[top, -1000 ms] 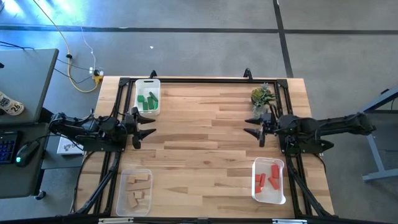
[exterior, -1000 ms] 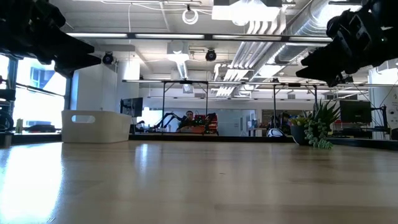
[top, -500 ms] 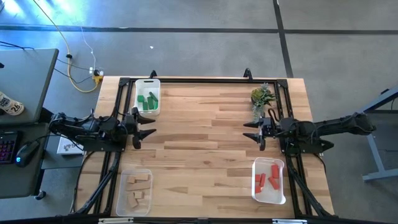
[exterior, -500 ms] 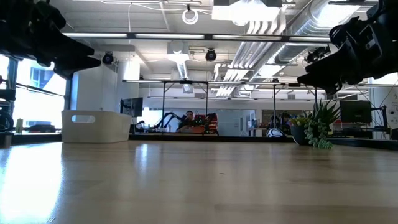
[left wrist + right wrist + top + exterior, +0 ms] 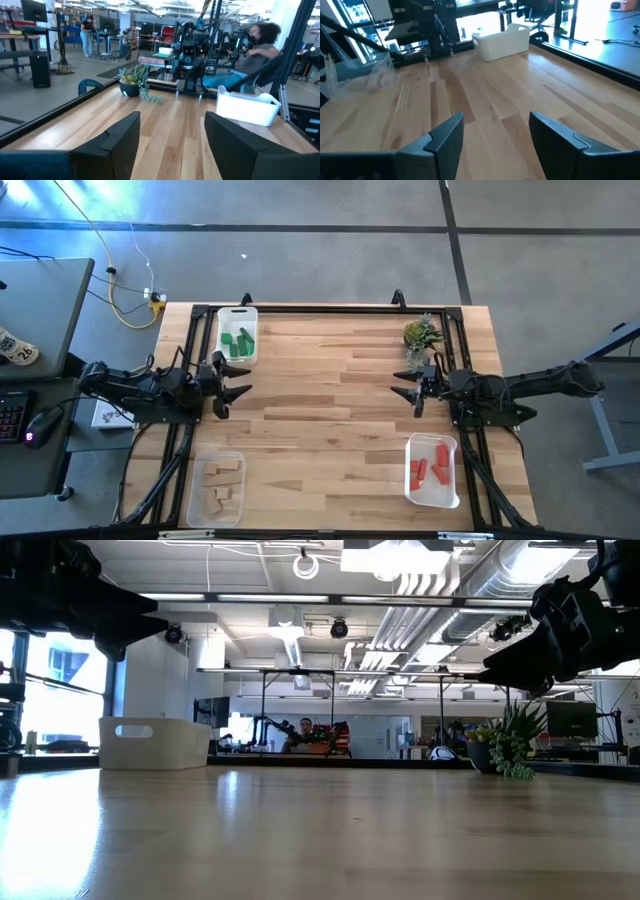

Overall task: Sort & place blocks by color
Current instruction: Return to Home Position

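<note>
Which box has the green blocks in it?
The white bin beside the left gripper holds the green blocks; the other white bin holds red blocks, and the clear bin holds tan ones.

Wooden table (image 5: 330, 380) bears three bins (image 5: 434, 494) (one clear) and a plant (image 5: 421, 334)

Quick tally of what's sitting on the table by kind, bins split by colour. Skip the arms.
White bins: 2, the green-block bin and the red-block bin
Clear bin: 1, holding tan blocks
Potted plant: 1
Total: 4. The blocks are not counted singly.
</note>
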{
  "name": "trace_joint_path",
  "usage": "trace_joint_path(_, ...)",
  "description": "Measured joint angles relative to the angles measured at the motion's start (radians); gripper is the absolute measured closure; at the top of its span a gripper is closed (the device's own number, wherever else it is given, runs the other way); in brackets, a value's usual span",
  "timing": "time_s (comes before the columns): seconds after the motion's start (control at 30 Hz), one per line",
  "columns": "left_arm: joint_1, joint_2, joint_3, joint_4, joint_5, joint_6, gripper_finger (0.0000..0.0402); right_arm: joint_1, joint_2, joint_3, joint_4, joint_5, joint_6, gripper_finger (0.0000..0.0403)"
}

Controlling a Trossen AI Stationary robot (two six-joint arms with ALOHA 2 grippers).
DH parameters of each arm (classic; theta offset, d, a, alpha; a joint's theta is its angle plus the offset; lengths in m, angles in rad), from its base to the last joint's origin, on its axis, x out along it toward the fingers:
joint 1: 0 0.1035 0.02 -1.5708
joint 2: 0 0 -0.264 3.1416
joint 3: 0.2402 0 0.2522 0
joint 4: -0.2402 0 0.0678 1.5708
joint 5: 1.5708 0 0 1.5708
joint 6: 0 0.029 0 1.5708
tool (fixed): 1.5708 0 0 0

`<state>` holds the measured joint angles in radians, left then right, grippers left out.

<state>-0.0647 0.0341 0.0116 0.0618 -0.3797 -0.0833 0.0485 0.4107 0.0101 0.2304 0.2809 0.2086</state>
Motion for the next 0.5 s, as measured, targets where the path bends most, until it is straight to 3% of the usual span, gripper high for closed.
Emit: trace_joint_path(0.5, 0.0, 0.035, 0.0, -0.001, 0.001, 0.118, 0.0191, 0.0, 0.0, 0.0, -0.035, -0.002, -0.033, 0.0192)
